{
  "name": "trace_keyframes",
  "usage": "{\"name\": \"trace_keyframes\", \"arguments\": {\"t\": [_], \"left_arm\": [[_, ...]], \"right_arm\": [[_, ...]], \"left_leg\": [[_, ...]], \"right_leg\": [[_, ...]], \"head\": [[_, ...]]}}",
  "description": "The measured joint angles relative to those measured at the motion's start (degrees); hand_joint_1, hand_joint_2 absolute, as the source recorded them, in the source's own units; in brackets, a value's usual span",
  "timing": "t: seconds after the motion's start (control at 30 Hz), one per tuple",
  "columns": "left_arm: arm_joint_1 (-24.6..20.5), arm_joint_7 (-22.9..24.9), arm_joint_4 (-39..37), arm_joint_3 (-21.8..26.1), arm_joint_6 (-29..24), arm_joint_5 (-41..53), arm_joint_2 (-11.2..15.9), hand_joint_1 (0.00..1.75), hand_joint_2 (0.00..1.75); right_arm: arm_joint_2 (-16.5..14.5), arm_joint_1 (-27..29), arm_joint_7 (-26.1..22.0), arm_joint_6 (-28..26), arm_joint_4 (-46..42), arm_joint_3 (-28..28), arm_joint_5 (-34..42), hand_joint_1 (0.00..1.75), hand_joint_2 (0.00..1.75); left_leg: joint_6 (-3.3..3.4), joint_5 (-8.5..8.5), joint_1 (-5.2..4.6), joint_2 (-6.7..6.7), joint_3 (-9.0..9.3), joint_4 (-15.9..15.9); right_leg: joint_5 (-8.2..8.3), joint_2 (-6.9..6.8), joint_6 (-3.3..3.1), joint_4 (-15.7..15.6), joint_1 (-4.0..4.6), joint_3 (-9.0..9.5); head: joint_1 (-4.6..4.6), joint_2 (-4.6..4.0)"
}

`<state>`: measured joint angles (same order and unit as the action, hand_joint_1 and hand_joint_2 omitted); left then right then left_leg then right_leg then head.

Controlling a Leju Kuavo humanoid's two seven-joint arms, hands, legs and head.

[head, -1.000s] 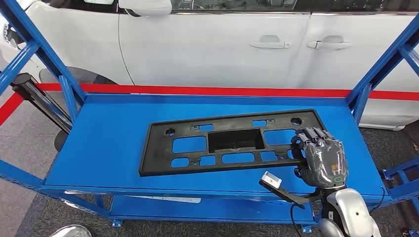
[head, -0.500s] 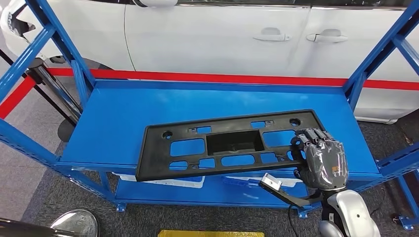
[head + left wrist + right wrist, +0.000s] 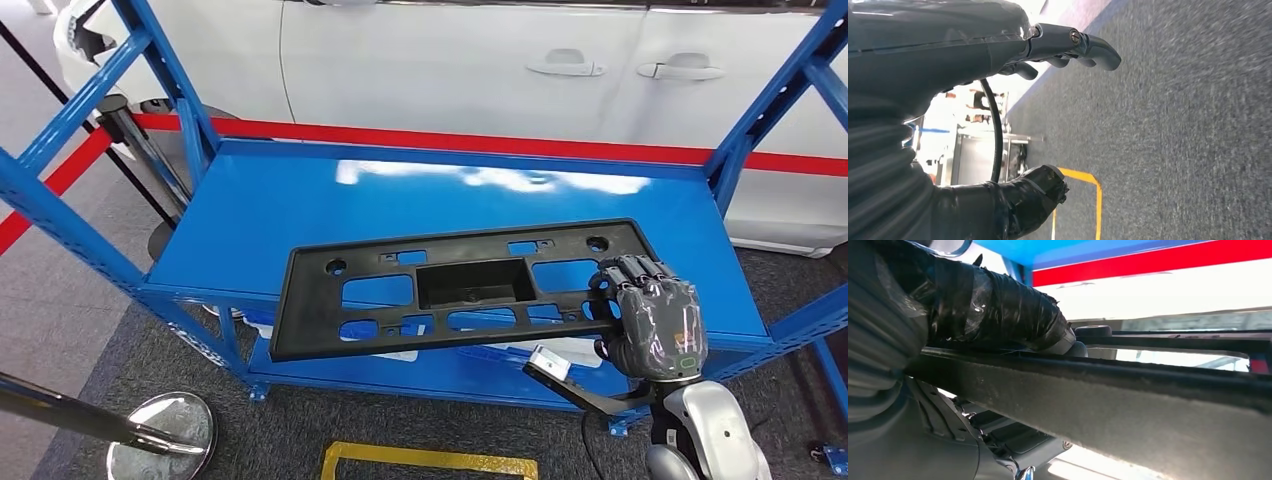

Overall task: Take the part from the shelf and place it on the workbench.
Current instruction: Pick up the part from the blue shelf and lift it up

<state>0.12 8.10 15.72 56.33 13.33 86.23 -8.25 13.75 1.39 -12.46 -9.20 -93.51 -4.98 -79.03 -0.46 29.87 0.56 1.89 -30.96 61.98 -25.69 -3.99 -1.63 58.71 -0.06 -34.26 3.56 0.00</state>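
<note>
The blue shelf (image 3: 250, 230) is seen under the black part (image 3: 470, 290), whose long axis runs left to right; its left end hangs past the shelf edge. The part is clamped at its right end by the right hand (image 3: 650, 325). The left hand (image 3: 998, 75) hangs over the floor, fingers apart, holding nothing
</note>
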Motion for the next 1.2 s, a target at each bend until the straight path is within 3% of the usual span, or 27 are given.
{"name": "trace_keyframes", "arguments": {"t": [0.03, 0.07, 0.13, 0.17, 0.23, 0.3, 0.33, 0.37, 0.4, 0.47, 0.53, 0.57, 0.6, 0.67, 0.7, 0.73, 0.8, 0.83, 0.87, 0.93, 0.97, 1.0, 1.07, 1.1, 1.17, 1.2], "left_arm": [[-0.1, 0.0, 0.0, 0.0, 0.0, 0.0, 0.0, 0.00, 1.75], [-0.2, 0.1, 0.0, 0.0, 0.0, 0.0, 0.0, 0.00, 1.75], [-0.1, 0.1, 0.0, 0.0, 0.0, 0.0, 0.0, 0.00, 1.75], [0.0, 0.2, 0.0, 0.0, 0.0, 0.0, 0.0, 0.00, 1.75], [0.1, 0.3, 0.0, 0.0, -0.1, 0.0, -0.1, 0.00, 1.75], [-0.1, 0.3, 0.0, 0.0, -0.1, 0.0, -0.1, 0.00, 1.75], [-0.2, 0.3, 0.0, 0.0, -0.1, 0.0, -0.1, 0.00, 1.75], [-0.2, 0.3, 0.0, 0.0, -0.1, 0.0, -0.1, 0.00, 1.75], [-0.2, 0.3, 0.0, 0.0, -0.1, 0.0, -0.1, 0.00, 1.75], [-0.2, 0.3, 0.0, 0.0, -0.1, 0.0, -0.2, 0.00, 1.75], [-0.4, 0.3, 0.0, 0.0, -0.2, 0.0, -0.4, 0.00, 1.75], [-0.4, 0.3, 0.0, 0.0, -0.3, 0.0, -0.5, 0.00, 1.75], [-0.4, 0.4, 0.0, 0.0, -0.4, 0.0, -0.6, 0.00, 1.75], [-0.1, 0.5, 0.0, 0.0, -0.5, 0.0, -0.8, 0.00, 1.75], [0.0, 0.6, 0.0, 0.0, -0.5, 0.0, -0.9, 0.00, 1.75], [0.0, 0.7, 0.0, 0.0, -0.6, 0.0, -1.0, 0.00, 1.75], [-0.2, 0.8, 0.0, 0.1, -0.6, 0.0, -1.0, 0.00, 1.75], [-0.3, 0.8, 0.0, 0.1, -0.6, 0.0, -1.0, 0.00, 1.75], [-0.4, 0.8, 0.0, 0.1, -0.7, 0.0, -1.0, 0.00, 1.75], [-0.4, 0.8, 0.0, 0.1, -0.7, 0.0, -1.0, 0.00, 1.75], [-0.4, 0.8, 0.0, 0.1, -0.7, 0.0, -1.0, 0.00, 1.75], [-0.5, 0.8, 0.0, 0.2, -0.7, 0.0, -1.1, 0.00, 1.75], [-0.5, 0.8, 0.1, 0.4, -0.7, 0.0, -1.2, 0.00, 1.75], [-0.5, 0.8, 0.1, 0.6, -0.7, 0.0, -1.2, 0.00, 1.75], [-0.4, 0.9, 0.1, 0.8, -0.7, 0.0, -1.3, 0.00, 1.75], [-0.4, 0.9, 0.1, 0.8, -0.7, 0.0, -1.3, 0.00, 1.75]], "right_arm": [[0.0, 0.0, 0.1, 0.0, -0.2, 0.0, 0.0, 1.75, 1.75], [0.0, -0.1, 0.2, 0.1, -0.3, 0.0, 0.0, 1.75, 1.75], [-0.1, -0.1, 0.2, 0.1, -0.5, -0.1, 0.1, 1.75, 1.75], [-0.1, -0.1, 0.3, 0.2, -0.6, -0.1, 0.2, 1.75, 1.75], [-0.1, 0.0, 0.3, 0.4, -0.8, -0.2, 0.2, 1.75, 1.75], [-0.1, 0.1, 0.4, 0.6, -0.9, -0.3, 0.3, 1.75, 1.75], [-0.1, 0.2, 0.4, 0.7, -1.0, -0.3, 0.3, 1.75, 1.75], [-0.1, 0.2, 0.4, 0.8, -1.0, -0.3, 0.4, 1.75, 1.75], [-0.2, 0.2, 0.4, 0.9, -1.0, -0.4, 0.4, 1.75, 1.75], [-0.2, 0.2, 0.5, 1.0, -1.1, -0.4, 0.5, 1.75, 1.75], [-0.1, 0.2, 0.7, 1.2, -1.7, -0.4, 0.7, 1.75, 1.75], [-0.1, 0.2, 0.8, 1.5, -2.1, -0.4, 0.8, 1.75, 1.75], [-0.1, 0.2, 1.1, 2.0, -2.6, -0.5, 1.0, 1.75, 1.75], [-0.1, 0.3, 1.8, 3.2, -3.8, -0.6, 1.3, 1.75, 1.75], [-0.1, 0.4, 2.1, 3.8, -4.4, -0.7, 1.4, 1.75, 1.75], [-0.1, 0.5, 2.4, 4.2, -5.1, -0.9, 1.5, 1.75, 1.75], [-0.2, 0.8, 2.7, 4.5, -6.0, -1.1, 1.6, 1.75, 1.75], [-0.2, 0.9, 2.8, 4.5, -6.3, -1.1, 1.7, 1.75, 1.75], [-0.2, 0.9, 3.0, 4.7, -6.4, -1.2, 1.7, 1.75, 1.75], [-0.2, 0.9, 3.8, 5.1, -6.5, -1.3, 1.6, 1.75, 1.75], [-0.2, 0.9, 4.2, 5.3, -6.6, -1.4, 1.6, 1.75, 1.75], [-0.2, 0.9, 4.6, 5.4, -6.7, -1.4, 1.6, 1.75, 1.75], [-0.2, 0.9, 5.0, 5.5, -7.1, -1.4, 1.6, 1.75, 1.75], [-0.2, 0.8, 5.2, 5.5, -7.3, -1.4, 1.6, 1.75, 1.75], [-0.2, 0.8, 5.2, 5.5, -7.4, -1.5, 1.6, 1.75, 1.75], [-0.1, 0.8, 5.2, 5.5, -7.5, -1.6, 1.6, 1.75, 1.75]], "left_leg": [[0.35, -0.35, -0.22, 0.52, 1.49, -2.7], [0.71, -0.21, -0.46, 0.77, 1.85, -3.9], [1.66, -0.99, -0.62, -0.02, 1.22, -4.1], [2.06, -1.47, -0.54, -0.39, 0.86, -4.3], [3.04, -2.75, -0.38, -1.09, -0.21, -4.6], [3.60, -3.99, -0.58, -1.92, -1.72, -4.5], [3.72, -4.62, -0.73, -2.44, -2.54, -4.5], [3.74, -5.26, -0.87, -3.03, -3.40, -4.4], [3.71, -5.89, -0.96, -3.66, -4.28, -4.3], [3.52, -7.14, -1.02, -4.94, -6.00, -4.0], [3.18, -8.35, -1.08, -6.17, -7.27, -3.7], [2.97, -9.01, -1.05, -6.73, -7.55, -3.8], [2.68, -9.69, -0.97, -7.29, -7.71, -4.0], [2.11, -10.58, -0.88, -7.86, -7.99, -4.4], [1.89, -9.69, -0.89, -7.16, -8.36, -4.0], [1.68, -7.49, -0.85, -5.94, -8.93, -2.5], [1.12, -0.91, -0.41, -3.32, -10.13, 3.4], [0.73, 1.35, -0.11, -2.72, -10.55, 7.1], [0.36, 1.87, 0.17, -2.47, -10.56, 10.3], [-0.24, -1.12, 0.64, -2.32, -8.79, 12.5], [-0.46, -2.78, 0.86, -2.30, -6.54, 10.9], [-0.67, -2.93, 1.00, -2.33, -3.18, 7.3], [-0.47, -0.22, 0.82, -2.50, 3.18, -1.4], [-0.19, 1.18, 0.56, -2.57, 4.86, -4.2], [0.91, 1.14, 0.23, -2.37, 4.67, -5.2], [1.51, 0.58, 0.17, -2.16, 4.17, -5.2]], "right_leg": [[0.15, -0.51, 0.26, 0.3, 0.07, -0.30], [0.37, -0.96, 0.58, 0.4, 0.15, -0.46], [0.88, -1.72, 1.31, 0.4, 0.19, -0.62], [0.59, -1.35, 1.67, 0.6, 0.11, -0.84], [-2.77, 1.03, 2.22, 3.1, -0.03, -1.94], [-8.47, 3.34, 2.25, 9.5, -0.11, -3.70], [-10.28, 3.70, 2.10, 13.0, -0.09, -4.33], [-10.76, 3.83, 1.91, 15.4, -0.05, -4.41], [-9.85, 3.94, 1.64, 16.0, 0.02, -3.63], [-6.45, 4.94, 0.87, 11.2, 0.27, 0.80], [-5.77, 7.69, 0.08, 2.8, 0.46, 6.56], [-6.04, 8.72, -0.07, -0.1, 0.55, 8.28], [-6.36, 9.05, -0.12, -1.6, 0.62, 9.01], [-5.28, 7.79, -0.20, -2.3, 0.60, 8.45], [-4.65, 7.16, -0.45, -2.6, 0.48, 7.98], [-3.89, 6.51, -0.76, -2.9, 0.35, 7.31], [-2.50, 5.41, -1.07, -3.0, 0.27, 5.82], [-1.81, 4.84, -1.01, -2.9, 0.26, 4.95], [-1.14, 4.33, -0.82, -2.8, 0.22, 4.00], [0.16, 3.51, -0.32, -2.3, 0.06, 1.82], [0.73, 3.27, 0.01, -1.8, -0.05, 0.68], [1.22, 3.11, 0.38, -1.3, -0.12, -0.38], [2.06, 2.90, 1.18, -0.3, -0.21, -1.76], [2.50, 2.82, 1.56, -0.1, -0.24, -2.04], [3.24, 2.86, 2.36, 0.0, -0.49, -2.27], [2.55, 3.03, 2.66, 0.5, -0.63, -2.65]], "head": [[-0.02, 0.00], [-0.02, 0.00], [-0.06, 0.00], [-0.04, 0.00], [-0.07, 0.01], [-0.08, 0.01], [-0.07, 0.01], [-0.07, 0.00], [-0.07, 0.00], [-0.07, 0.00], [-0.03, 0.01], [-0.04, 0.01], [-0.04, 0.02], [-0.08, 0.01], [-0.04, 0.01], [0.00, 0.01], [0.08, 0.01], [0.10, 0.01], [0.10, 0.00], [0.11, 0.00], [0.11, 0.00], [0.13, 0.01], [0.10, 0.01], [0.07, 0.01], [0.05, 0.00], [0.03, 0.00]]}}
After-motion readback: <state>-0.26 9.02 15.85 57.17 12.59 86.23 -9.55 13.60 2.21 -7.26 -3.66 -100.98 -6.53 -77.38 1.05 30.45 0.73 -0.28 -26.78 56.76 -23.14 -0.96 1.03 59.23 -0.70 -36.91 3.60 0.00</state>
